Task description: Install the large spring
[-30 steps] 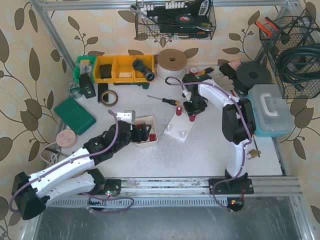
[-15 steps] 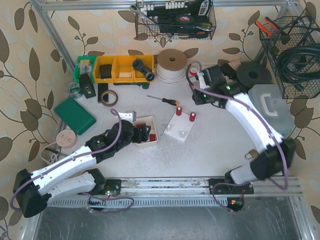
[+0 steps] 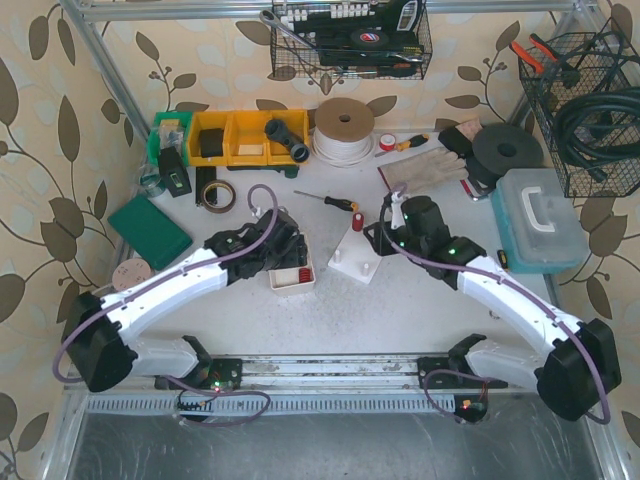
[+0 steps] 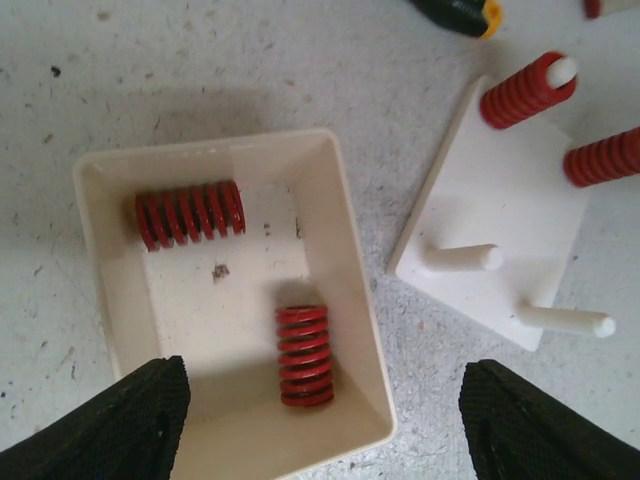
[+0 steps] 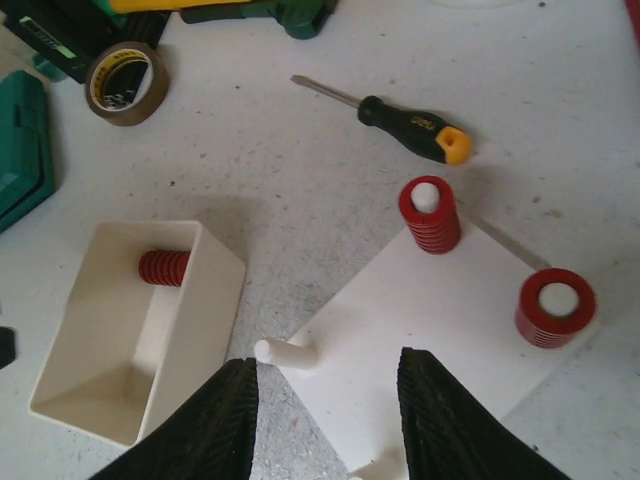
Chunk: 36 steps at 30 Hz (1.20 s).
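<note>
A white box [image 4: 345, 250] holds two red springs: one lies on its side at the far left [image 4: 190, 213], the other [image 4: 305, 355] sits near the right wall. My left gripper [image 4: 330, 430] is open and empty above the box's far end, straddling that spring. The white peg board [image 4: 500, 200] carries two red springs on pegs [image 4: 525, 88] and two bare pegs [image 4: 460, 258]. My right gripper [image 5: 325, 410] is open and empty above the board's [image 5: 440, 320] far-right part, beside a bare peg [image 5: 285, 352]. In the top view both grippers, left [image 3: 290, 258] and right [image 3: 385, 240], hover over box and board.
A screwdriver [image 5: 405, 117] lies just behind the board. A tape roll [image 5: 125, 80], a green case [image 3: 150, 230] and yellow bins [image 3: 235, 135] stand at the back left. Gloves [image 3: 425, 172], a black disc [image 3: 508, 150] and a teal toolbox [image 3: 540, 220] are at the right.
My right arm has swung from the back right to over the peg board. My left arm has turned over the box. Both grippers are still empty.
</note>
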Tool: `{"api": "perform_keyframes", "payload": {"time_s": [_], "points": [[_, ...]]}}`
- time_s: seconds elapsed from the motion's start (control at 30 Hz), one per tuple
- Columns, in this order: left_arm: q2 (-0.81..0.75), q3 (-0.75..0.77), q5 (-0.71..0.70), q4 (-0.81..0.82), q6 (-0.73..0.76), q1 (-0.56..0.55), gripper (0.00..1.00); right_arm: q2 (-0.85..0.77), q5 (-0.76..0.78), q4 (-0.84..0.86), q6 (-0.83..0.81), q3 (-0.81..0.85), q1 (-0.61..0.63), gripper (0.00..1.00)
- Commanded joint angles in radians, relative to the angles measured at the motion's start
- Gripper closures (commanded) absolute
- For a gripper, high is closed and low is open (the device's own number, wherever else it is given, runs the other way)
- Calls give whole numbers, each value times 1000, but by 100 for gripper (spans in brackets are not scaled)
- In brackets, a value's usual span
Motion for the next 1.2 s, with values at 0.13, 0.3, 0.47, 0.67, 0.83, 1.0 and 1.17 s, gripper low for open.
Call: {"api": "perform_keyframes", "payload": {"time_s": [0.13,0.3,0.47,0.67,0.83,1.0,1.17], "points": [[184,212,32,-217,-76,11,28,-75,3,263,37,-117,57,58],[237,194,72,-244,-131,11,31,-90,36,315,81,-163,57,48],[216,124,74,-236,-165,10,32,-99,112,288,136,-178,38,28],[275,161,63,-274,-162,10,34,-123,114,314,181,-220,1,19],[343,178,71,-265,-153,11,35,-122,106,321,181,-224,-1,18],[412,222,56,-271,-115,10,36,-120,96,326,178,-227,0,18],[445,204,63,-247,-135,9,39,-106,93,328,178,-221,0,19]]}}
